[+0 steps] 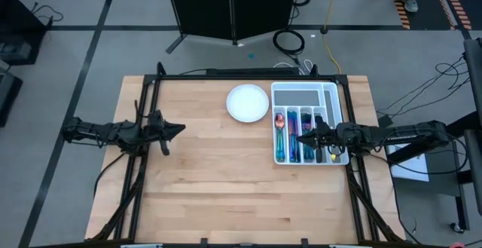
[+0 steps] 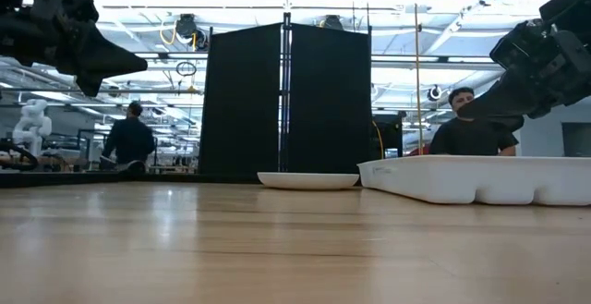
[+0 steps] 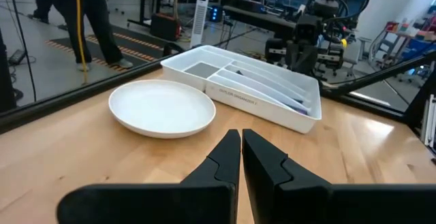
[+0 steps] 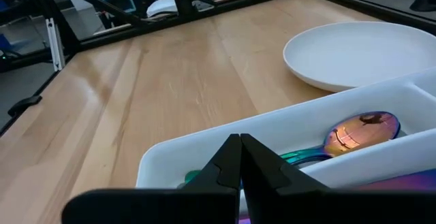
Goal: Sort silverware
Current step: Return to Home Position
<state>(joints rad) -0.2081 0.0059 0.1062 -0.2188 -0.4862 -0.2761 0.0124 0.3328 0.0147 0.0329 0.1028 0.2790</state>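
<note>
Wood table (image 1: 226, 188) w/ glossy plate (image 1: 248, 102), iridescent metal silverware (image 1: 280, 131).

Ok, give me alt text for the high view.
Seen from above, a wooden table holds a white cutlery tray with iridescent silverware in its slots, and an empty white plate beside it. The right gripper, shut, hovers over the tray; the left gripper, shut, waits over the table's left side.

Dark jointed arms (image 1: 105, 133), black wedge-shaped tool fingers (image 3: 225, 159)
</note>
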